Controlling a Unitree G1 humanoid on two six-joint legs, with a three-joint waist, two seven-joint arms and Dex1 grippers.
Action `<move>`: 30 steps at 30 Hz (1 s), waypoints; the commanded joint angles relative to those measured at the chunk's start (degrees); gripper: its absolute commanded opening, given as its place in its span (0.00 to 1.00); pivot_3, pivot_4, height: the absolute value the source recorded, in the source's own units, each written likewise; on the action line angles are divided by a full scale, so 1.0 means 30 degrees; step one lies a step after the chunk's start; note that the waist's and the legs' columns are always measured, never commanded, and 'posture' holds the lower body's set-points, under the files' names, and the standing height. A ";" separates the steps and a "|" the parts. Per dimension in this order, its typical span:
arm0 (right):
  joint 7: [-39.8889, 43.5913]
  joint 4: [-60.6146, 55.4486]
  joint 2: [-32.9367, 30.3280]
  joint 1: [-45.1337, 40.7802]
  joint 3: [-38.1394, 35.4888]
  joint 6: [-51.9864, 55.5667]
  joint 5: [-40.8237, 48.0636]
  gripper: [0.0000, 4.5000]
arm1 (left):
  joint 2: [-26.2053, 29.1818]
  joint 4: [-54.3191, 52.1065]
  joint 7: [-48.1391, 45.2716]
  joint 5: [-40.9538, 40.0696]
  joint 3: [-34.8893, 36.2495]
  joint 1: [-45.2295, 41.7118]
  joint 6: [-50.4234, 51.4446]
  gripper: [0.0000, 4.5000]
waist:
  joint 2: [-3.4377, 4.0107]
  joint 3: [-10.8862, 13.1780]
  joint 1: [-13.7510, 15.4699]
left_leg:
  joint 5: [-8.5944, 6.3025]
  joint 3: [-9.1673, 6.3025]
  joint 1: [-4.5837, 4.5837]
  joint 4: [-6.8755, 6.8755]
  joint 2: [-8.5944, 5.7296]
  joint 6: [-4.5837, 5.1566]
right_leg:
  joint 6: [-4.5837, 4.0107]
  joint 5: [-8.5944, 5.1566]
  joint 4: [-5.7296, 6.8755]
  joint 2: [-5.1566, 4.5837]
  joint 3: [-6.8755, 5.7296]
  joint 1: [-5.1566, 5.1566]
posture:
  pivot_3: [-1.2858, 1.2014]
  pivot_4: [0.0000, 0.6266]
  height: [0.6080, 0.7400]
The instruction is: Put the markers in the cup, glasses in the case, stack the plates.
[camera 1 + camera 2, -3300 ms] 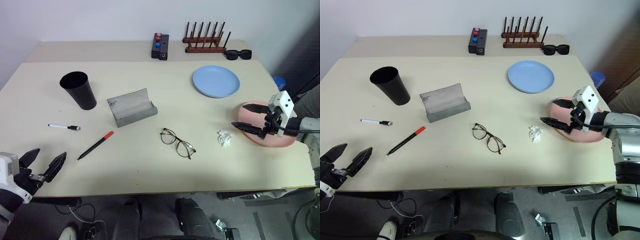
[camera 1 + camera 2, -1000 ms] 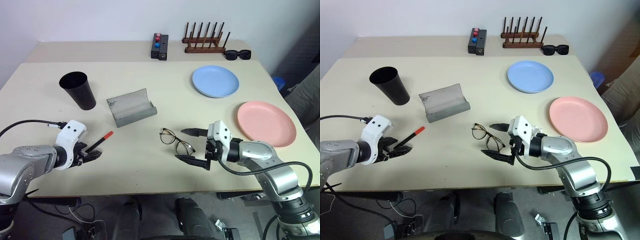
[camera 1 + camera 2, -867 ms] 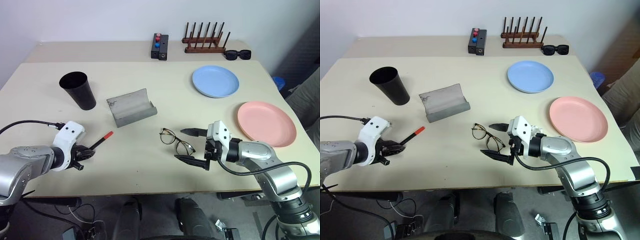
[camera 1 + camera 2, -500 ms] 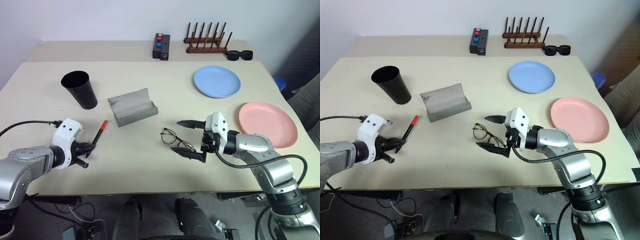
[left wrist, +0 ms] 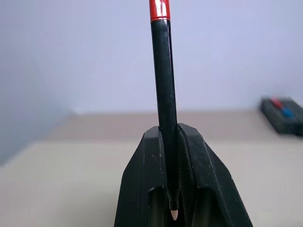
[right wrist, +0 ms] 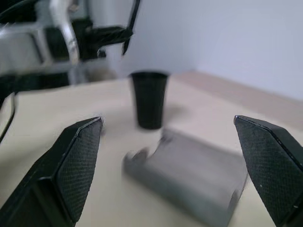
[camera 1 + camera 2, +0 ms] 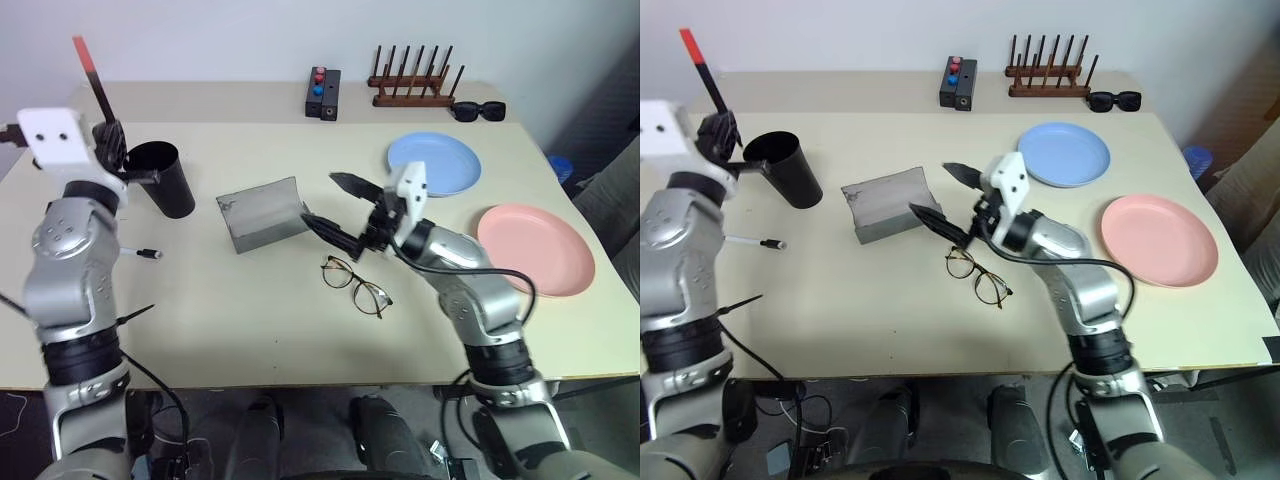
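Note:
My left gripper (image 7: 108, 135) is shut on the black marker with the red cap (image 7: 93, 80), held nearly upright with the cap on top, just left of the black cup (image 7: 165, 182). The left wrist view shows the marker (image 5: 164, 94) pinched between the fingers (image 5: 142, 189). The white marker (image 7: 140, 253) lies on the table below the cup. My right gripper (image 7: 336, 208) hangs open above the table, between the open grey case (image 7: 260, 214) and the wire-framed glasses (image 7: 355, 286). The blue plate (image 7: 440, 165) and the pink plate (image 7: 535, 248) lie apart at the right.
Along the back edge of the table stand a black box with coloured buttons (image 7: 321, 93), a wooden peg rack (image 7: 412, 82) and black sunglasses (image 7: 477, 109). The right wrist view looks over the case (image 6: 189, 170) toward the cup (image 6: 149, 99).
My left gripper closed on the red-capped marker and raised it from the table to beside the cup. My right gripper rose and moved from over the glasses toward the case, still open.

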 commanded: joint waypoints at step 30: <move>-0.1359 -0.0465 0.1601 0.0777 0.1523 -0.1459 -0.1305 1.00 | -0.1220 0.6887 0.0696 0.1902 -0.0527 -0.0701 -0.6495 0.01 | 0.0000 0.0000 -0.0050 | 0.0011 -0.0005 -0.0002 -0.0031 0.0001 -0.0018 | 0.0013 0.0007 0.0010 0.0000 -0.0009 -0.0013 | 0.52 0.24 1.00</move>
